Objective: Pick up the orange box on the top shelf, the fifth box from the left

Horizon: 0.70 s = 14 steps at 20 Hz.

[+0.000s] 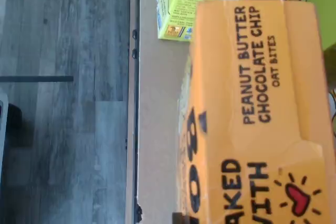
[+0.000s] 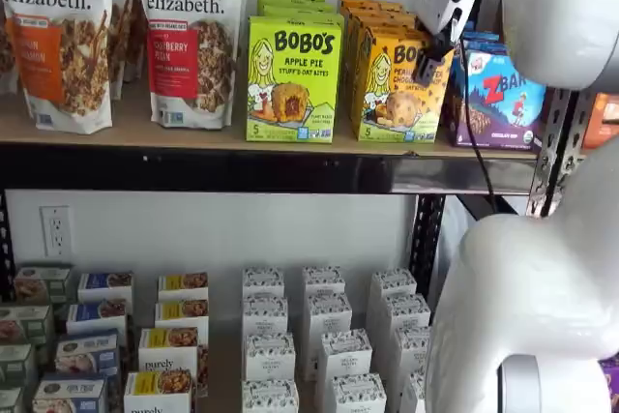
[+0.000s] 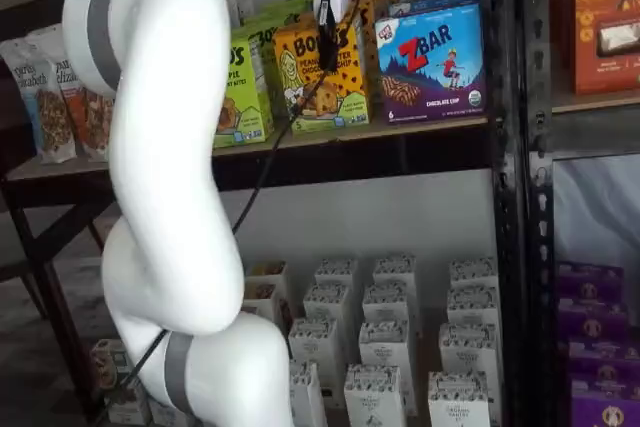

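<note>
Glossy rectangular orange box on tan wooden top shelf

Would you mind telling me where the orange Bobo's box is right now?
In both shelf views the orange Bobo's box stands upright at the front of the top shelf, between the green Apple Pie box and the ZBar box, with the gripper at its top edge.

Hand side-on, gap unclear

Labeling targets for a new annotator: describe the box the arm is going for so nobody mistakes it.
On the top shelf, look between the lime-green Apple Pie carton and the blue ZBar box. The orange box there reads "Peanut Butter Chocolate Chip", the only yellow-orange front.
</note>
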Each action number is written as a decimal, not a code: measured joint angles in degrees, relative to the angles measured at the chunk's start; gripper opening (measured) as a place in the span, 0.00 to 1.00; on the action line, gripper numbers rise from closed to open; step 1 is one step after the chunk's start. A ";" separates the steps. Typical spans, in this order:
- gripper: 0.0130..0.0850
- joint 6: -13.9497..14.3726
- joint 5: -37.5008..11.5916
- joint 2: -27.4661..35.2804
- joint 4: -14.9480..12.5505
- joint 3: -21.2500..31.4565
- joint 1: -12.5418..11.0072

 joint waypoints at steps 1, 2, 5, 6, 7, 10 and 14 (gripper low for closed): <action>0.50 0.03 0.04 0.01 -0.16 -0.04 0.06; 0.50 0.06 0.10 0.04 -0.27 -0.09 0.10; 0.50 0.12 0.20 0.11 -0.39 -0.17 0.18; 0.50 0.14 0.17 0.11 -0.39 -0.16 0.19; 0.50 0.16 0.12 0.11 -0.40 -0.13 0.22; 0.50 0.25 0.23 0.18 -0.54 -0.22 0.32; 0.50 0.43 0.80 0.46 -0.87 -0.63 0.51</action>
